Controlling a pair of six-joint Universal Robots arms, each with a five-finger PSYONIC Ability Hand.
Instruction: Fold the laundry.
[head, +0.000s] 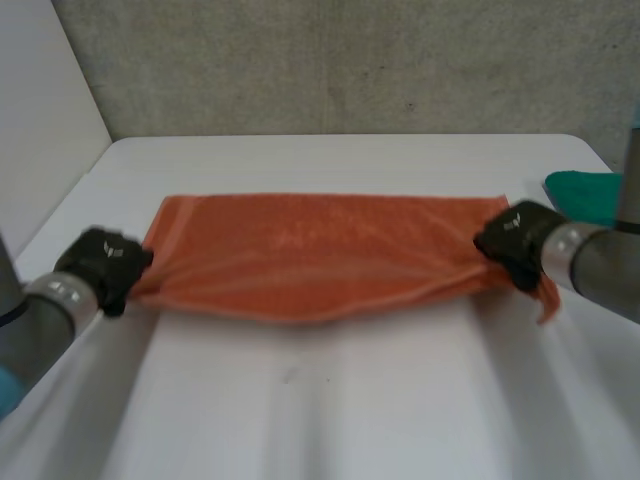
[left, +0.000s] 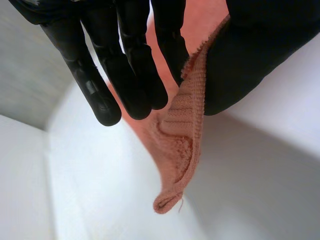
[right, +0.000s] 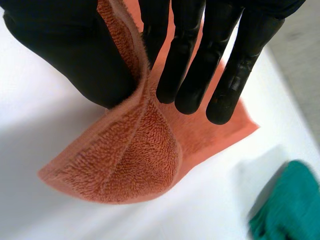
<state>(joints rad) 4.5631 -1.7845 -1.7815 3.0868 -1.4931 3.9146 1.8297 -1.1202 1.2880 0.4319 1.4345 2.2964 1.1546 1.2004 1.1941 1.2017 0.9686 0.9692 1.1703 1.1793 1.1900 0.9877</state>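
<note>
An orange towel (head: 320, 250) lies stretched across the table (head: 330, 400), its near edge lifted and sagging in the middle. My left hand (head: 105, 262) grips the towel's near left corner; in the left wrist view the thumb (left: 250, 55) pinches the towel (left: 182, 140) against straight fingers (left: 135, 75), and a short tip hangs below. My right hand (head: 515, 240) grips the near right corner; in the right wrist view the thumb (right: 75, 55) presses the towel (right: 125, 160) against the fingers (right: 195, 65), with a flap drooping beneath.
A green cloth (head: 585, 195) lies at the table's right edge, close behind my right arm, and appears as the green cloth (right: 287, 205) beyond the right fingertips. A grey wall stands behind the table, a white panel on the left.
</note>
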